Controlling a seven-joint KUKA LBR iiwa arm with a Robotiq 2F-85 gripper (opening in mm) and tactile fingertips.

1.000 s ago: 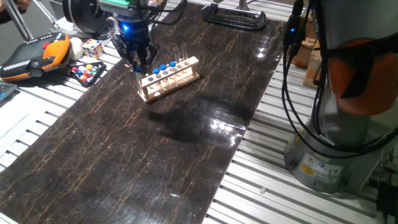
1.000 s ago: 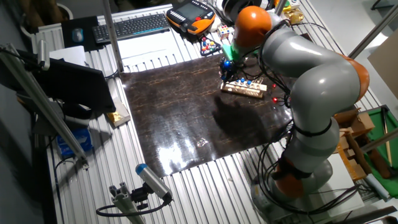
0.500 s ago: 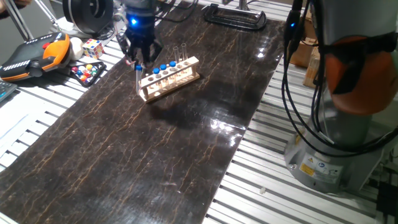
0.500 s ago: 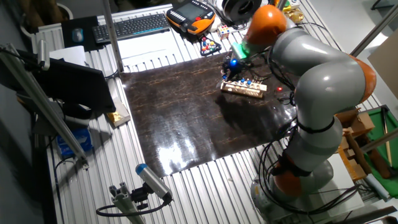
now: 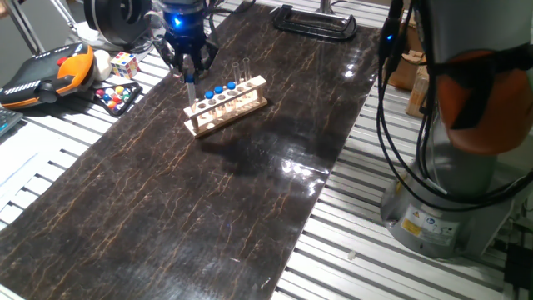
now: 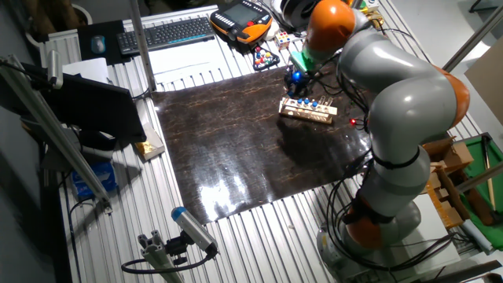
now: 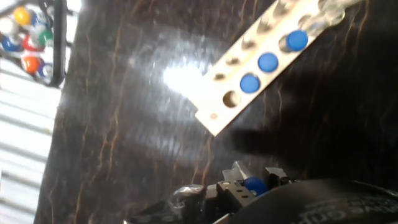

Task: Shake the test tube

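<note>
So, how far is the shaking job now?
Done: one test tube is out of the rack, whose end hole is empty in the hand view; three capped tubes remain there. In hand: the gripper holds the tube above the mat. Left: the shaking itself, which one picture cannot confirm.

Dark marbled mat (image 5: 208, 192) over a slatted metal table (image 5: 50, 179). Wooden tube rack (image 5: 226, 106) standing on the mat.

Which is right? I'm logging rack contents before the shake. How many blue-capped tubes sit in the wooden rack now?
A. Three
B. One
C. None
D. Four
A: the hand view shows three blue caps in the rack, an empty hole beside them, and the fourth test tube in the gripper.
</note>
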